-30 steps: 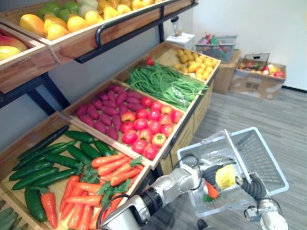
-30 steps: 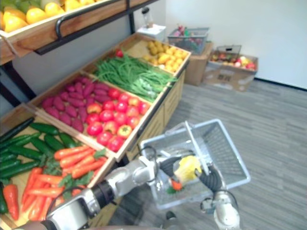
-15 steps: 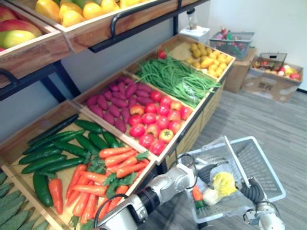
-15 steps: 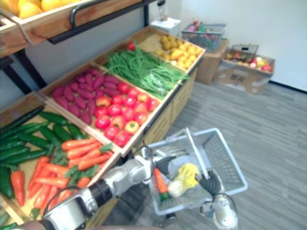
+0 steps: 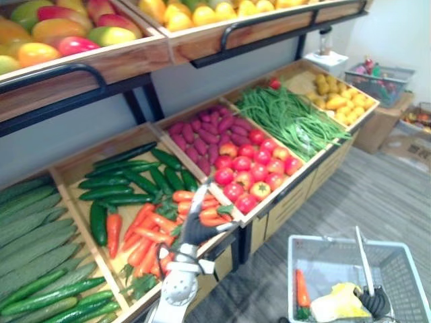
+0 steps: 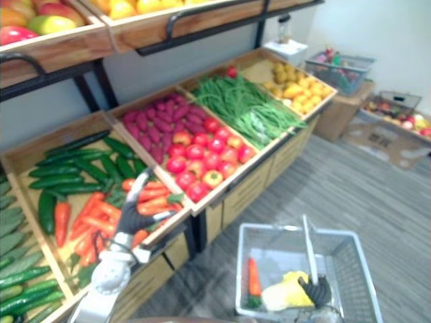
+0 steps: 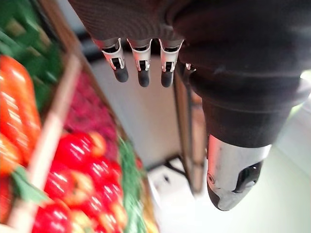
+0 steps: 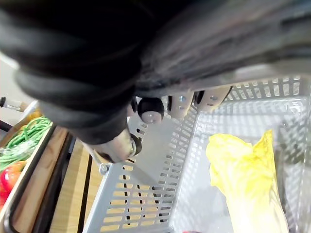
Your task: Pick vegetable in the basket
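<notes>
The grey wire basket (image 5: pixel 293 250) hangs low at the right, beside the stall. My right hand (image 5: pixel 374 302) is shut on its upright handle (image 5: pixel 361 254). Inside lie a carrot (image 5: pixel 302 290) and a yellow leafy cabbage (image 5: pixel 339 303), which also shows past my right hand (image 8: pixel 178 104) as the cabbage (image 8: pixel 247 178). My left hand (image 5: pixel 196 229) is open and empty, its fingers (image 7: pixel 141 68) straight, raised over the near edge of the carrot crate (image 5: pixel 152 227).
The lower shelf holds crates of cucumbers (image 5: pixel 126 182), tomatoes (image 5: pixel 253 168), purple sweet potatoes (image 5: pixel 201 132) and green beans (image 5: pixel 290 121). Fruit fills the upper shelf (image 5: pixel 101 64). Boxes and another basket (image 6: pixel 340 70) stand on the floor at the far right.
My left hand has let go of the cabbage in the basket and swung back left to the carrot crate. The camera has turned left too.
</notes>
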